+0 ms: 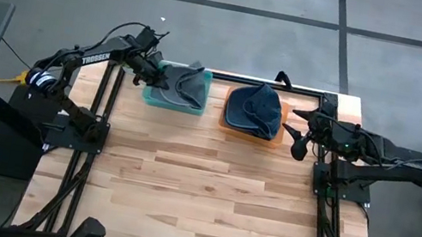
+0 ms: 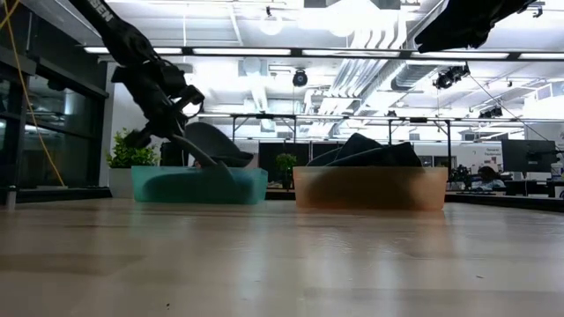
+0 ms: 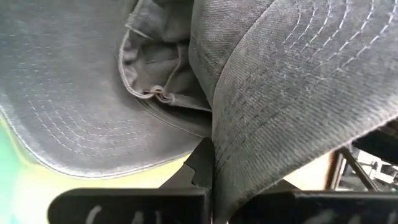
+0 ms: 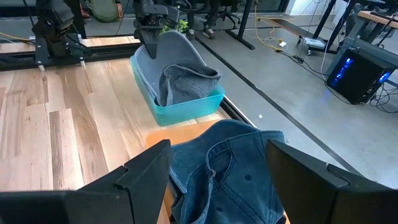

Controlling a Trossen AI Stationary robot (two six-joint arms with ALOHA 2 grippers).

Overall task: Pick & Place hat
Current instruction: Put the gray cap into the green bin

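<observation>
Two bins at table's far edge. Left gripper (image 1: pixel 152 71) pinched tight on grey cap (image 1: pixel 184 86) brim inside teal bin (image 1: pixel 172 104): place step. Next: release cap. Right gripper (image 1: pixel 300 130) partly open, empty, beside orange bin (image 1: pixel 248 133).

The left arm reaches toward the desk's far left corner with its left pincer (image 1: pixel 153 69) angled down and clamped tight, while the right arm stretches along the right edge, its right pincer (image 1: pixel 296 132) partly open.
</observation>
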